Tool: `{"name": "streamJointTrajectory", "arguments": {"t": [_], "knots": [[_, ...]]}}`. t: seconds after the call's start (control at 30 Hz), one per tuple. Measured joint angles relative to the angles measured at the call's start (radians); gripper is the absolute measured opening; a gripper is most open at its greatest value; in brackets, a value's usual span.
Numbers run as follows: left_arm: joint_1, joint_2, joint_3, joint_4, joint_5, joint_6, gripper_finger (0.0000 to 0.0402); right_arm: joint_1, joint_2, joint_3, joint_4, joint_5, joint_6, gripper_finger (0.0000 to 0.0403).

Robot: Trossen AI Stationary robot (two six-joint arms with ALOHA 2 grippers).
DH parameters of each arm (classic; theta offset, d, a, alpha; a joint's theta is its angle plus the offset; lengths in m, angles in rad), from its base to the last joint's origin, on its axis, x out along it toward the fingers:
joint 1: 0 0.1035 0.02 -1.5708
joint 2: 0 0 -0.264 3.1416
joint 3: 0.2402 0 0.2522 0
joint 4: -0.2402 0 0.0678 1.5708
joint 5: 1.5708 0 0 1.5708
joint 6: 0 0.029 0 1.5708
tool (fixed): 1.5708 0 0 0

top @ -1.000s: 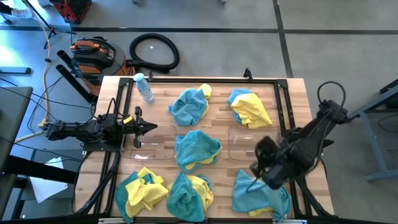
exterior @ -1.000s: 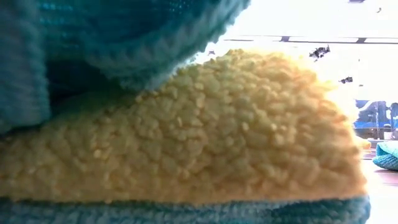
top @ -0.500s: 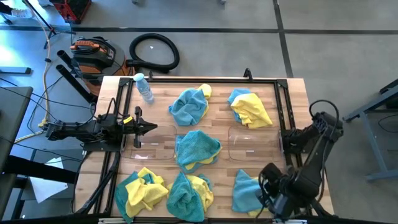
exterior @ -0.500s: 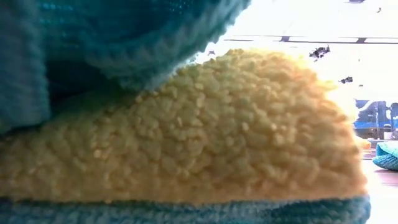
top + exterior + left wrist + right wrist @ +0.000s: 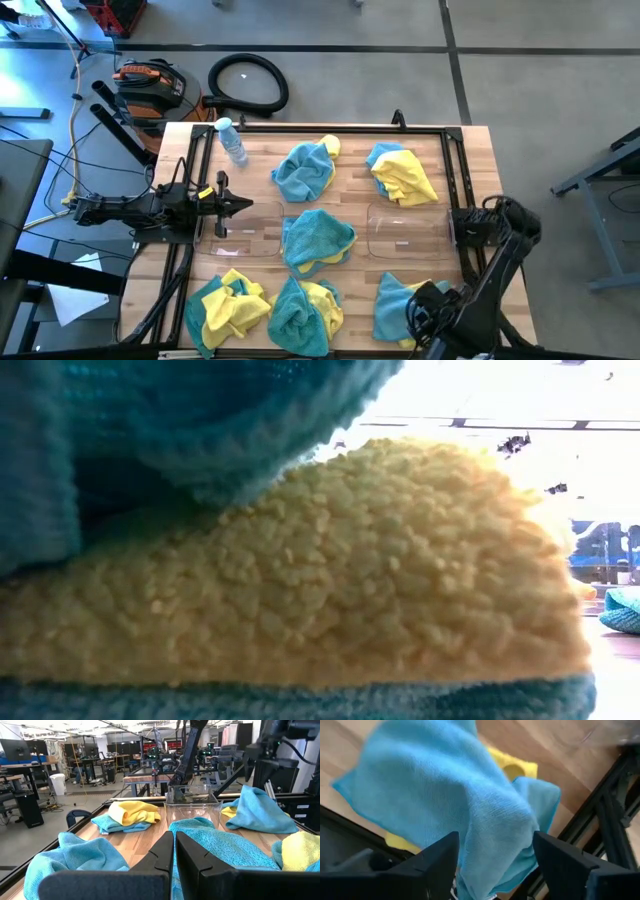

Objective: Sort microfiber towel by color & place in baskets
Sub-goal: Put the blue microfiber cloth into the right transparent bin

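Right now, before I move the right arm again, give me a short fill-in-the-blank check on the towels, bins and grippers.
1. The two clear bins on the table hold ____ towels.
2. The right gripper has its fingers ____ over a teal towel.
3. The left gripper, beside the left bin, is ____.
4. The water bottle lies at the table's far ____ corner.

Missing words: no; open; shut; left

From table height I see almost nothing — a yellow towel and a teal towel fill the lens, hiding my arms and both baskets. From above, my right gripper is in view — its fingertips are over the near right towel.
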Motion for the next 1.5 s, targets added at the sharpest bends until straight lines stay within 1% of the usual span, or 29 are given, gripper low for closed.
{"name": "streamJointTrajectory", "arguments": {"t": [0.2, 0.3, 0.4, 0.5, 0.57, 0.7, 0.73, 0.87, 0.97, 1.0, 1.13, 1.27, 1.5], "knots": [[0.000, 0.000, 0.000, 0.000, 0.000, 0.000, 0.0007, 0.000, 0.053, -0.005, 0.022, -0.005, -0.025, 0.0248], [0.000, 0.000, 0.000, 0.000, 0.000, 0.000, 0.0007, 0.000, 0.053, -0.053, 0.083, 0.000, -0.014, 0.0235], [0.000, 0.000, 0.000, 0.000, 0.000, 0.000, 0.0007, 0.000, 0.053, -0.124, 0.159, -0.004, -0.001, 0.0211], [0.000, 0.000, 0.000, 0.000, 0.000, 0.000, 0.0007, 0.000, 0.055, -0.171, 0.208, -0.026, 0.000, 0.0168], [0.000, 0.000, 0.000, 0.000, 0.000, 0.000, 0.0007, 0.000, 0.054, -0.179, 0.209, -0.026, 0.016, 0.0127], [0.000, 0.000, 0.000, 0.000, 0.000, 0.000, 0.0007, 0.000, 0.028, -0.170, 0.169, -0.022, 0.042, 0.0026], [0.000, 0.000, 0.000, 0.000, 0.000, 0.000, 0.0007, 0.000, 0.017, -0.162, 0.157, -0.015, 0.047, 0.0014], [0.000, 0.000, 0.000, 0.000, 0.000, 0.000, 0.0007, 0.001, -0.034, -0.101, 0.043, 0.045, 0.119, 0.0020], [0.000, 0.000, 0.000, 0.000, 0.000, 0.000, 0.0007, 0.002, -0.056, -0.018, -0.078, 0.099, 0.131, 0.0007], [0.000, 0.000, 0.000, 0.000, 0.000, 0.000, 0.0007, 0.002, -0.065, 0.009, -0.090, 0.124, 0.130, 0.0005], [0.000, 0.000, 0.000, 0.000, 0.000, 0.000, 0.0007, 0.001, -0.125, 0.075, -0.086, 0.281, 0.092, 0.0007], [0.000, 0.000, 0.000, 0.000, 0.000, 0.000, 0.0007, -0.008, -0.168, 0.104, -0.084, 0.430, 0.043, 0.0003], [0.000, 0.000, 0.000, 0.000, 0.000, 0.000, 0.0007, -0.074, -0.239, 0.099, -0.085, 0.585, -0.106, 0.0001]]}}
